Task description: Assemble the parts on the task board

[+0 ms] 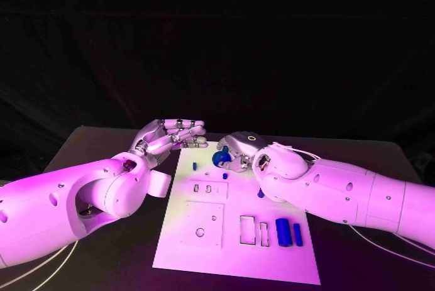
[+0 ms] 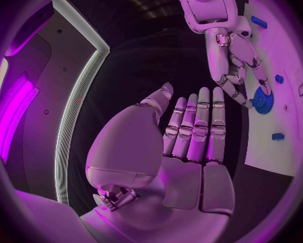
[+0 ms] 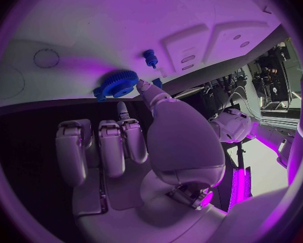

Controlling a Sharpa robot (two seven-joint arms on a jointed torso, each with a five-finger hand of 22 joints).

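The white task board (image 1: 204, 241) lies in the middle of the black table. A blue gear (image 1: 221, 158) (image 2: 262, 100) (image 3: 118, 83) sits at the board's far end. My right hand (image 1: 243, 148) (image 2: 234, 59) (image 3: 135, 146) reaches over it and pinches its rim between the thumb and a fingertip, the other fingers curled in. My left hand (image 1: 170, 137) (image 2: 185, 140) hovers beside the board's far left corner, palm flat, fingers straight and side by side, holding nothing. A small blue peg (image 3: 150, 58) (image 1: 224, 175) stands on the board close to the gear.
Two blue cylinders (image 1: 283, 231) (image 1: 297, 234) lie near the board's right front edge beside rectangular slots (image 1: 247, 230). Another small blue piece (image 1: 195, 166) sits near the far left of the board. Both forearms flank the board over bare black table (image 1: 90, 146).
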